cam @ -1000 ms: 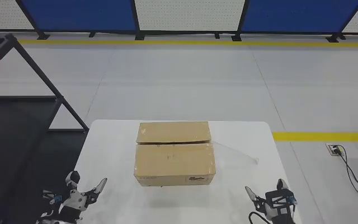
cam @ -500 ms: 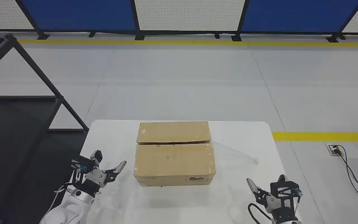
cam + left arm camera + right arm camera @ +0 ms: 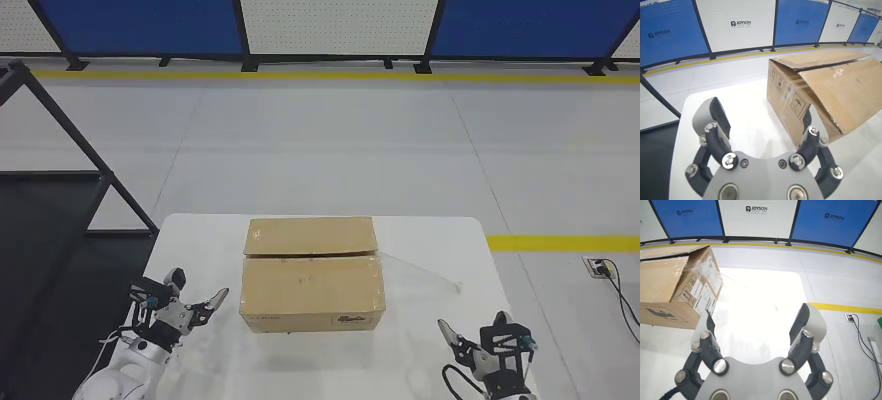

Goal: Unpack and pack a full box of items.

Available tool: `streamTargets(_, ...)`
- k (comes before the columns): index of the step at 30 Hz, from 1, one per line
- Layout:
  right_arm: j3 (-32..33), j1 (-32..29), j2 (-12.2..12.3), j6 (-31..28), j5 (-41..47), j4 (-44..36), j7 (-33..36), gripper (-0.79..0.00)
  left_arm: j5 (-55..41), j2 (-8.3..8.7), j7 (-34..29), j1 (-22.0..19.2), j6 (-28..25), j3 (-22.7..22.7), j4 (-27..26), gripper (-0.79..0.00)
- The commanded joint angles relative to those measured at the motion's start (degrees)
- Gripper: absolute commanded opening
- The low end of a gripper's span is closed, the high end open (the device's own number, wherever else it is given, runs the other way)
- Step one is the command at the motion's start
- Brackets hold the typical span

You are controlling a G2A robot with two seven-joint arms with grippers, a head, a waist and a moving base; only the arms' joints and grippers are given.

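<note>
A brown cardboard box (image 3: 312, 275) stands in the middle of the white table (image 3: 430, 250), its two top flaps folded down but slightly ajar along the seam. A loose strip of clear tape (image 3: 425, 272) trails from its right side across the table. My left gripper (image 3: 194, 300) hovers open just left of the box, and the left wrist view has the box's end (image 3: 789, 94) right beside one fingertip (image 3: 807, 116). My right gripper (image 3: 472, 338) stands open near the table's front right corner, well clear of the box (image 3: 674, 283), nothing between its fingers.
A black frame (image 3: 70, 150) rises beyond the table's left edge. Blue and white partition panels (image 3: 330, 25) line the far side of the floor. A socket with a cable (image 3: 600, 268) lies on the floor to the right.
The left arm has swung from the front left corner up toward the box's left end, then nearly stopped. The right gripper rose slightly and stays at the front right.
</note>
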Motion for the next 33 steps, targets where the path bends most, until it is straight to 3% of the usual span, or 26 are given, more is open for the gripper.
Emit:
streamTargets(1,-0.07,0.16,-0.01,-1.26,0.06,0.13,0.0,0.0,-0.51,-0.02,-0.06,0.01,0.06,0.09,-0.45,0.0)
streamTargets(7,0.21,1.69,0.16,-9.52,5.57,0.22,4.23,0.0,-9.69,-0.14,-3.05,-0.96,-1.75,-0.6,0.59,0.0)
streamTargets(11,0.83,4.17,0.18,-13.72,15.63,0.33,11.13,0.0,-11.52,0.04,-4.35,-0.74,-3.34,-1.48,0.33,0.0)
streamTargets(13,1.49,5.37,0.31,-14.02,16.31,0.39,14.32,0.0,-11.32,0.23,-5.43,-0.33,-5.48,-1.68,-0.16,0.0)
streamTargets(27,0.45,5.57,0.24,-15.1,17.66,0.84,14.34,0.0,-12.67,0.13,-5.61,-0.44,-4.67,-1.25,-0.43,0.0)
streamTargets(33,-1.9,11.47,-0.06,-15.91,28.27,3.77,20.65,0.0,-18.26,0.27,-9.17,-2.0,-6.15,-1.67,-0.05,0.0)
